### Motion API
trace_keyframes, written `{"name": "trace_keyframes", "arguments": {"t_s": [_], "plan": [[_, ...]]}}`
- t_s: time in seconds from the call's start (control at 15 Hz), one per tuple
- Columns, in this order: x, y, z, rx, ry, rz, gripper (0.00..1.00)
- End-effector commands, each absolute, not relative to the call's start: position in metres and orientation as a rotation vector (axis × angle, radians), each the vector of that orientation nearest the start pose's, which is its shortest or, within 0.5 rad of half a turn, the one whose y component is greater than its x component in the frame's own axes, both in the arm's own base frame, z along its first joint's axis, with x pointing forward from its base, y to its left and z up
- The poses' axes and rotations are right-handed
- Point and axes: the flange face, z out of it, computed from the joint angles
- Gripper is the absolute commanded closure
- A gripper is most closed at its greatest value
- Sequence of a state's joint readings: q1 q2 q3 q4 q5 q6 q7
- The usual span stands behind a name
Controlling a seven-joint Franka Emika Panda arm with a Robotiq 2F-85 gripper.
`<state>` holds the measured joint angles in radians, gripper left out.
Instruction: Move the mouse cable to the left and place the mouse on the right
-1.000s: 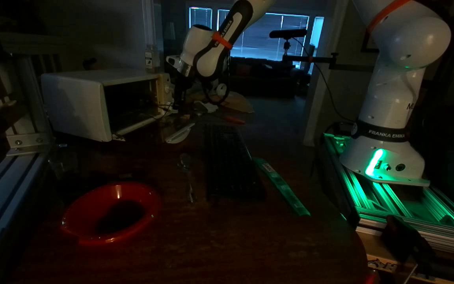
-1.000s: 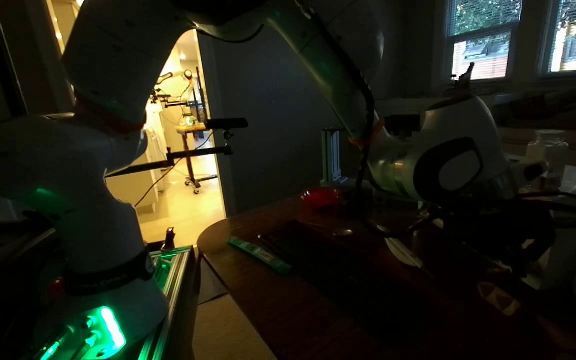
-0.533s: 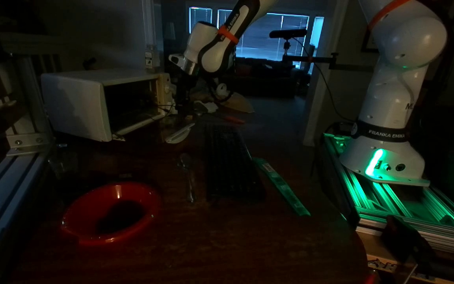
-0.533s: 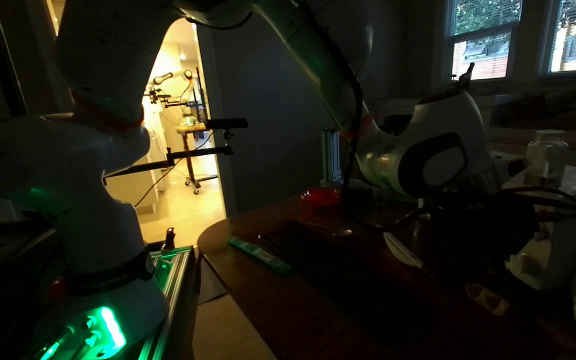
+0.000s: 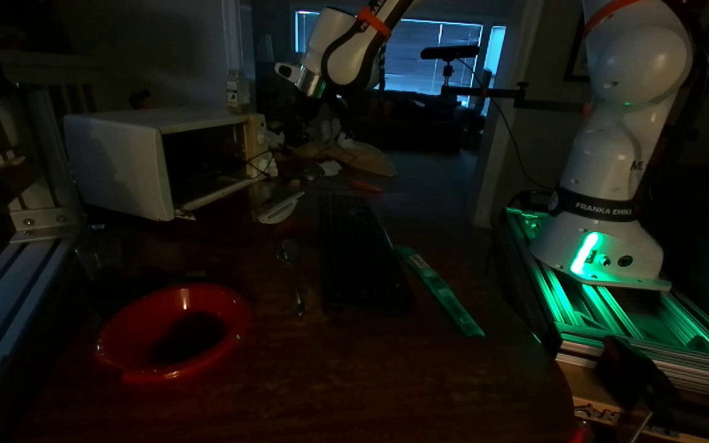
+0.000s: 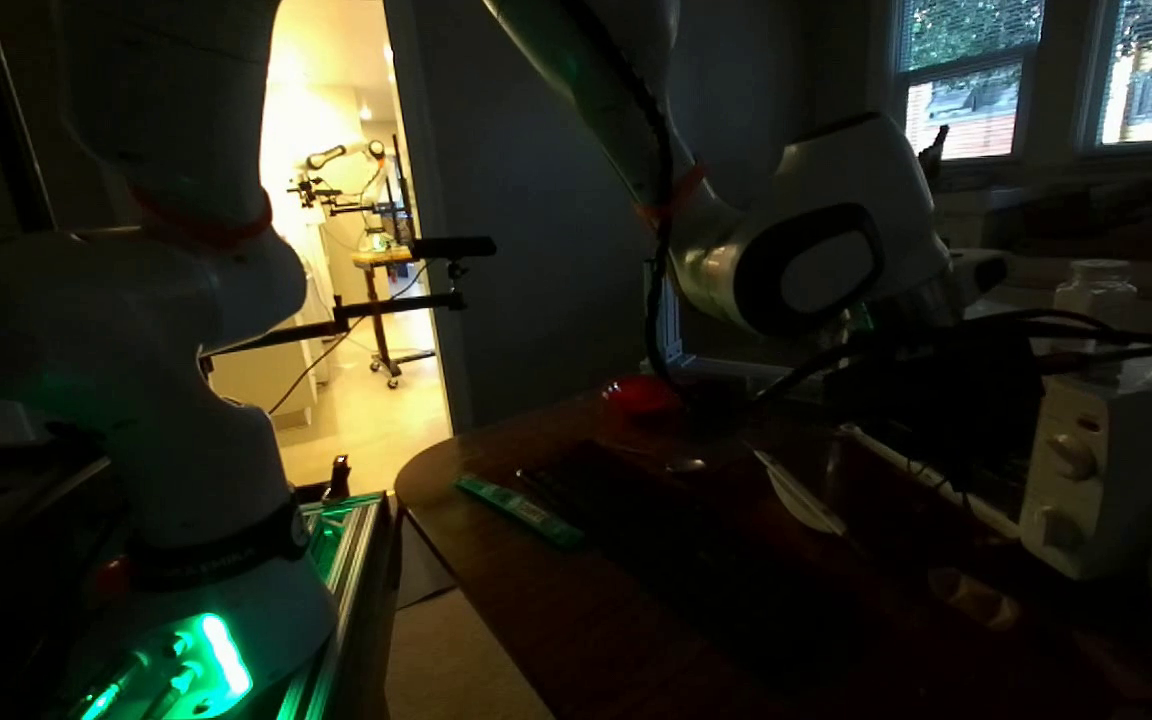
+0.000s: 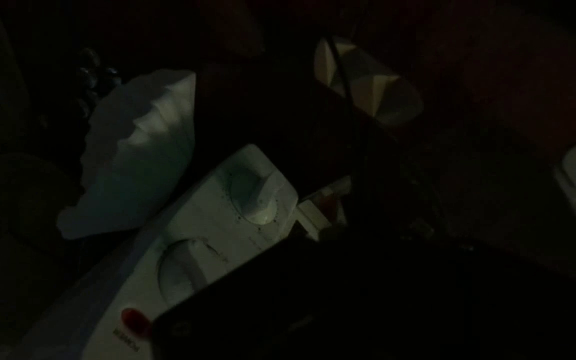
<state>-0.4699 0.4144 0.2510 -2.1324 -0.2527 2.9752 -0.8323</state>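
Observation:
My gripper (image 7: 370,185) is a near-black silhouette at the lower middle of the wrist view. It hangs in front of the white toaster oven, raised above the table, and its jaws are closed together. A thin dark cable (image 7: 340,65) runs across a beige object toward the fingers; it looks like the mouse cable, but the darkness hides whether it is pinched. Thin dark strands also show by the oven opening in both exterior views. I cannot make out the mouse in any view.
The toaster oven (image 5: 117,163) stands open at the table's far side, its knobs (image 7: 258,197) beside the gripper. A black keyboard (image 5: 360,252) lies mid-table between a spoon (image 5: 288,251) and a green packet (image 5: 440,292). Nearer are a red bowl (image 5: 111,344) and, farther back, a white utensil (image 5: 280,209).
The arm has risen and drawn back from the oven's front corner, uncovering the oven's knobs and the thin strands by its opening. The gripper has stayed shut. Table objects have not moved.

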Motion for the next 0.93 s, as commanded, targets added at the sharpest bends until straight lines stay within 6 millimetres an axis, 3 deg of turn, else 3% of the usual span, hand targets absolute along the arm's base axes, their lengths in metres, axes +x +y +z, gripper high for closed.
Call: {"name": "trace_keyframes", "arguments": {"t_s": [0.0,0.33,0.87], "plan": [[0.577,-0.128,0.291,-3.03,-1.317,-0.641,0.99],[0.569,-0.141,0.312,-3.038,-1.279,-0.688,0.99],[0.56,-0.156,0.325,-3.035,-1.235,-0.711,0.99]]}}
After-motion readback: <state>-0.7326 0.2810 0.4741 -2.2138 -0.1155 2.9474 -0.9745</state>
